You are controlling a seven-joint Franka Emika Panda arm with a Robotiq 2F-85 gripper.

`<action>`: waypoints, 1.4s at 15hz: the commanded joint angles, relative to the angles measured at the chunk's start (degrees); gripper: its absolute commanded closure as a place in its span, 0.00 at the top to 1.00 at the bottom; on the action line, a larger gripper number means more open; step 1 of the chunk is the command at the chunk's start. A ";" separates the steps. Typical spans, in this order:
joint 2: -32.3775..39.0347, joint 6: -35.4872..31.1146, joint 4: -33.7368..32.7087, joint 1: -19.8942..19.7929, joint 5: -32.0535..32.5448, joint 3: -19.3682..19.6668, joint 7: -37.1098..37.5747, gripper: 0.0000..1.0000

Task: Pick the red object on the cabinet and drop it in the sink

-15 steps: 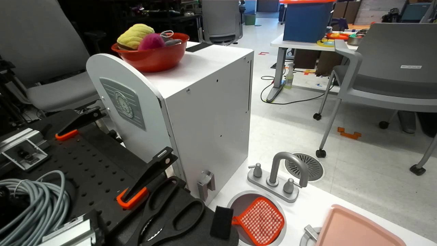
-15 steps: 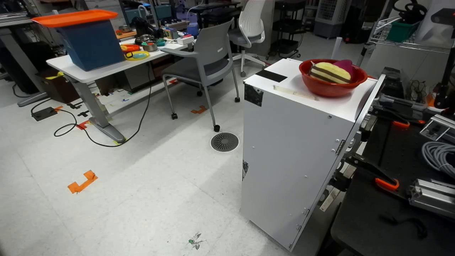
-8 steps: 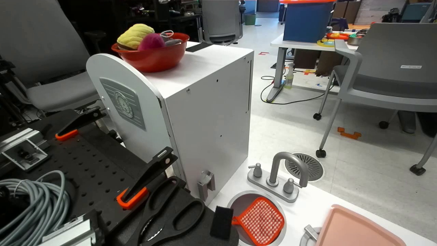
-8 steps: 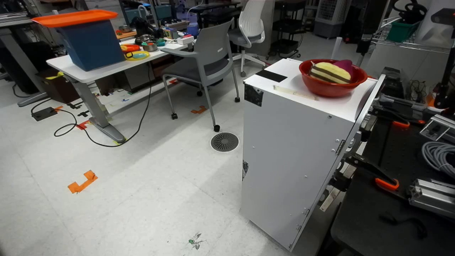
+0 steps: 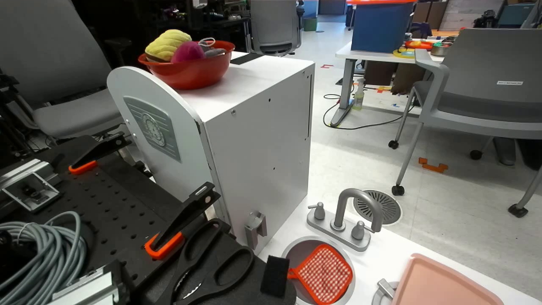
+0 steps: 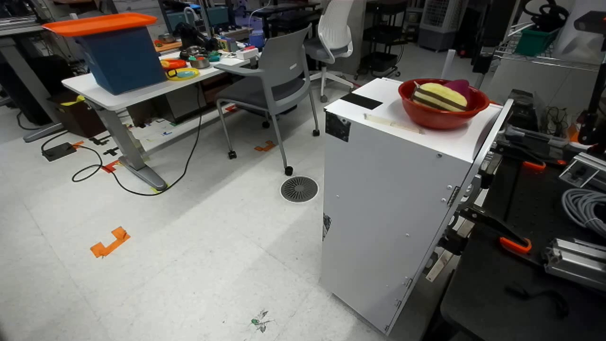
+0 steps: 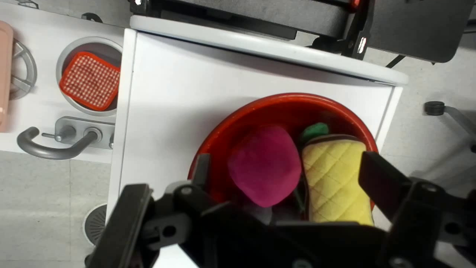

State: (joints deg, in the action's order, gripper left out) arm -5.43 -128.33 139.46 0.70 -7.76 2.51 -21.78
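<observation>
The red object (image 5: 188, 51), a magenta-red lump, lies in the glossy red bowl (image 5: 199, 74) on top of the white cabinet (image 5: 262, 140). It also shows in an exterior view (image 6: 458, 86), partly behind a yellow toy. In the wrist view the red object (image 7: 266, 167) sits below my gripper (image 7: 286, 167). My gripper is open. The lump and the yellow toy both show between its fingers, and nothing appears held. The salmon-pink tray is partly cut off at the frame edge. It also shows at the wrist view's left edge (image 7: 4, 70).
A yellow quilted toy (image 7: 336, 178) lies in the bowl beside the lump. A grey toy tap (image 5: 351, 220) stands by a round basin holding an orange-red mesh strainer (image 5: 324, 273). The cabinet's raised side panel (image 5: 152, 123) stands close to the bowl. Black clamps (image 5: 186, 216) line the dark table.
A dark shape above and behind the bowl seems slightly lower in an exterior view; it is too dark to identify. The bowl, its contents and the cabinet have not moved.
</observation>
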 commanded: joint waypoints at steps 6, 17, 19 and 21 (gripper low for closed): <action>0.26 0.79 -0.25 -0.07 -0.12 -0.29 -2.74 1.00; 0.25 0.82 -0.25 -0.06 -0.12 -0.30 -2.88 1.00; 0.25 0.82 -0.25 -0.06 -0.12 -0.30 -2.89 1.00; 0.21 0.73 -0.30 0.00 0.46 -0.47 -2.49 1.00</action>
State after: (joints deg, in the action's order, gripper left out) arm -5.17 -127.63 139.29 0.74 -7.89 2.31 -24.70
